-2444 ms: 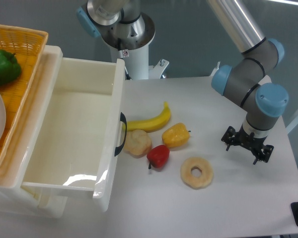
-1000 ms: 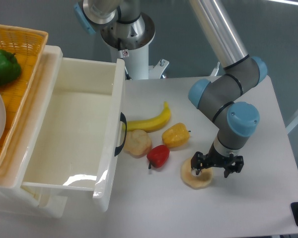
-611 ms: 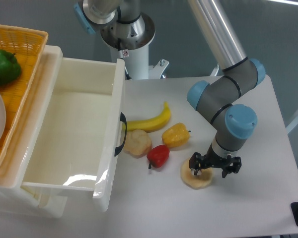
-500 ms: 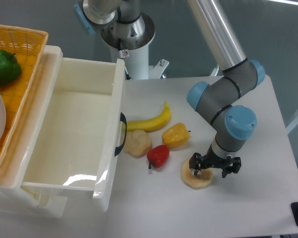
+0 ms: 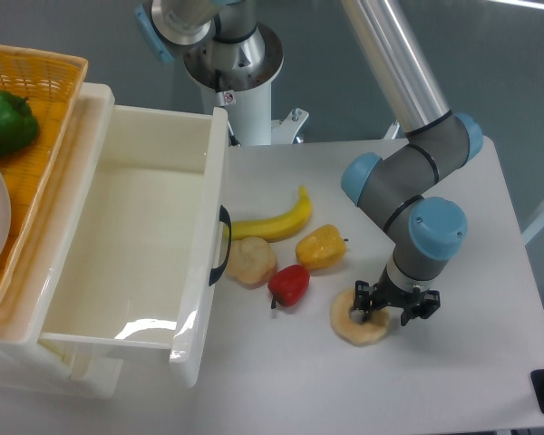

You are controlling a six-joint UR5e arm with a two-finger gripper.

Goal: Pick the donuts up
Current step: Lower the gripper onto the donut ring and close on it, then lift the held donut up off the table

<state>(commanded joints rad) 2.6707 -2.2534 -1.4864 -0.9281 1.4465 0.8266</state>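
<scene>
— On the white table (image 5: 490,362), just right of the red pepper (image 5: 289,285), what is lying there?

— The donuts (image 5: 353,323), one pale yellow-beige ring, is lying flat near the middle of the table. The gripper (image 5: 383,306) is sitting right over its right-hand part, pointing straight down from the grey and blue arm (image 5: 417,199).

— Are the fingers gripping it?

— One dark finger is reaching down at about the ring's centre hole and the other is standing at or just beyond its outer right edge, so the ring's right side is lying between them. They are still wide apart around that part, and are not gripping it yet. The ring is resting on the table, not raised.

— And what is sitting around it?

— A yellow pepper (image 5: 321,246) is lying just behind it, a banana (image 5: 276,220) farther back, and a round beige lump (image 5: 251,261) is resting to the left of the red pepper, near the black handle of the big white bin (image 5: 118,263). An orange basket (image 5: 27,118) holding a green pepper (image 5: 7,121) is standing at the far left.
</scene>
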